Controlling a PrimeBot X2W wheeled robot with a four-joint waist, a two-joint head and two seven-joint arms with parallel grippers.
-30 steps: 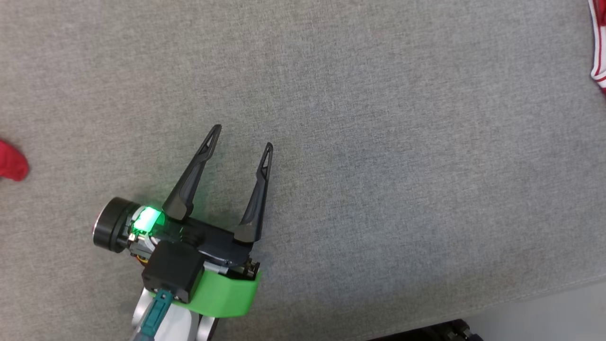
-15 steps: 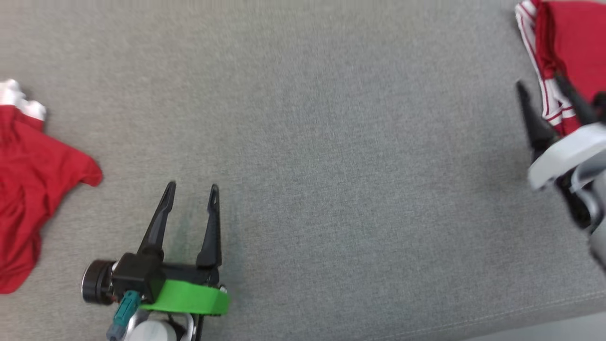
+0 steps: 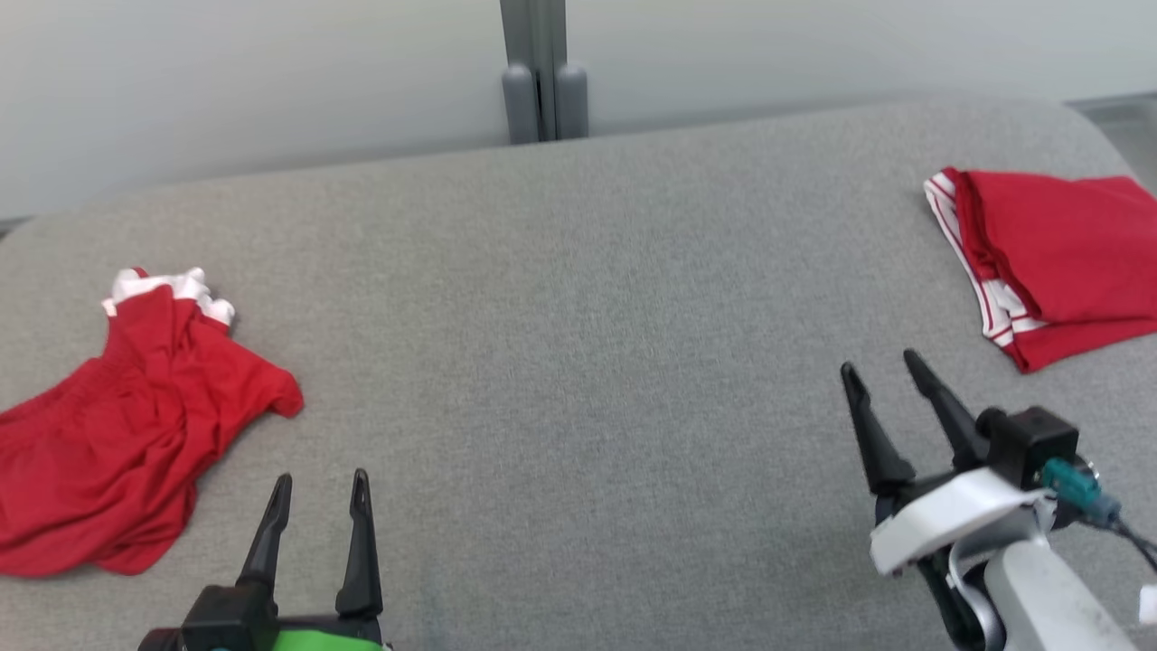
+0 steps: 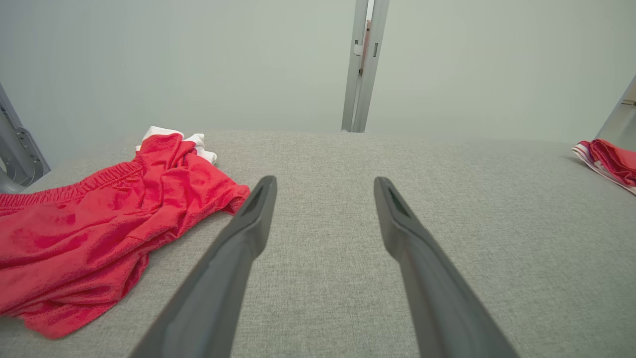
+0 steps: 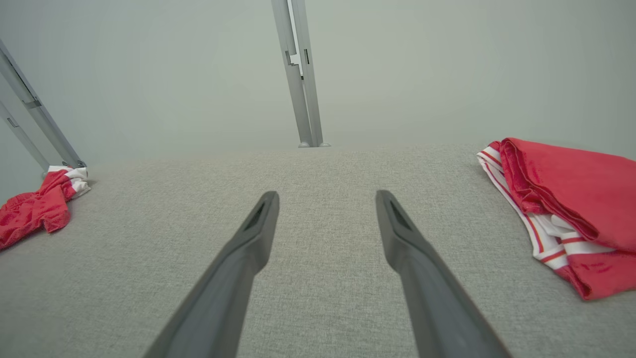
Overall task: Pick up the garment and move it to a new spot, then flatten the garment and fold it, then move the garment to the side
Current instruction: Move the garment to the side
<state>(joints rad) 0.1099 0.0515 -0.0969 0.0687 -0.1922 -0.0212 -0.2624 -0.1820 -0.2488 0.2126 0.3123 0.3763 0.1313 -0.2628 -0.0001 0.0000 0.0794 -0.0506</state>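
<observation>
A crumpled red garment (image 3: 136, 425) with a white edge lies at the left of the grey padded table (image 3: 578, 316); it also appears in the left wrist view (image 4: 99, 223) and, far off, in the right wrist view (image 5: 35, 211). My left gripper (image 3: 321, 477) is open and empty just right of it, fingers pointing away from me and the jaws wide apart (image 4: 324, 180). At the right lies a folded red garment (image 3: 1058, 244) with white stripes (image 5: 571, 199). My right gripper (image 3: 878, 362) is open and empty in front of it, a little to its left (image 5: 326, 194).
A grey metal post (image 3: 542, 81) stands behind the table's far edge against a pale wall. Slanted metal struts (image 5: 30, 114) rise at the far left. The table's far corners are rounded.
The head camera has swung up, bringing the far edge, wall and both garments into view. The right gripper has come into the picture, and both grippers stay open.
</observation>
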